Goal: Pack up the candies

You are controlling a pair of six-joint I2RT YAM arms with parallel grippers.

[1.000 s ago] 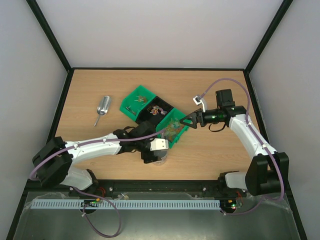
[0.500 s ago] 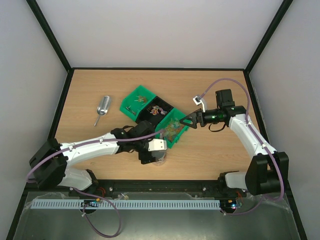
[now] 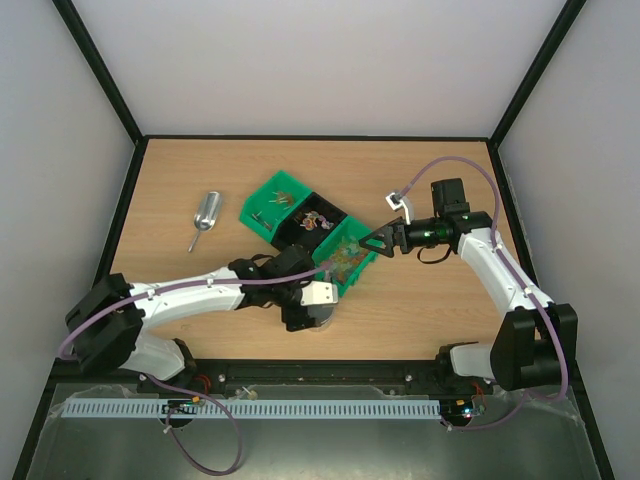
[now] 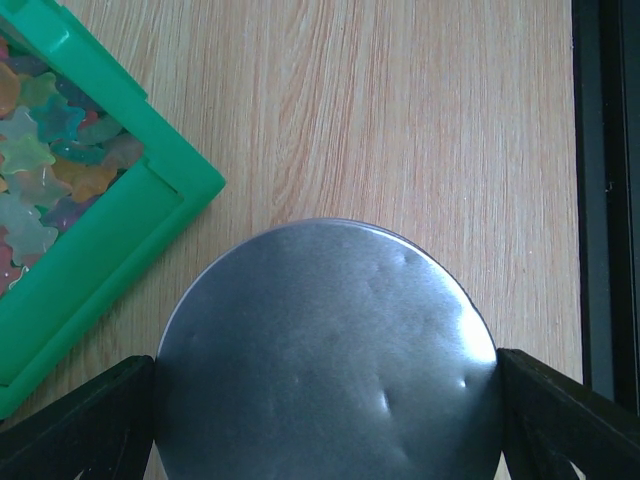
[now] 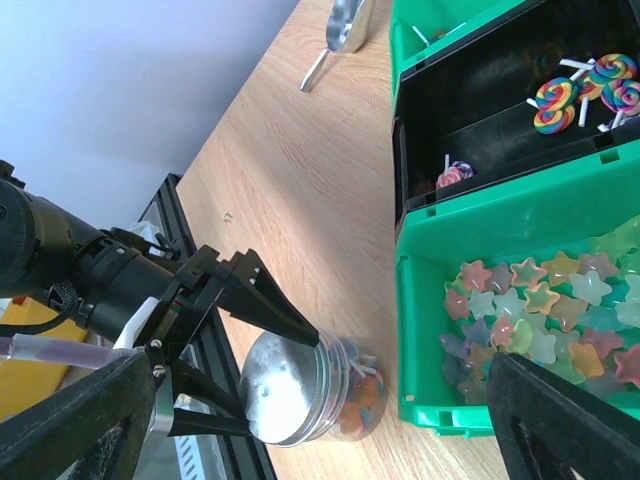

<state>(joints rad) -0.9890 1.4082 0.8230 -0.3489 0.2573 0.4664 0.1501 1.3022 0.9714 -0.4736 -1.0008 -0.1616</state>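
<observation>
A clear jar stands on the table near the front, with colourful candies inside it. A round metal lid sits on its mouth. My left gripper is shut on the lid, with one finger on each side; the right wrist view shows the same grip. More candies, star-shaped and in mixed colours, fill the green bin beside the jar. My right gripper is open and empty, just beyond that bin's far right corner.
A black bin with lollipops and another green bin stand in a row behind the candy bin. A metal scoop lies to the left. The table's front rail runs close to the jar.
My left wrist has shifted and turned slightly at the jar's lid. The right arm has not moved.
</observation>
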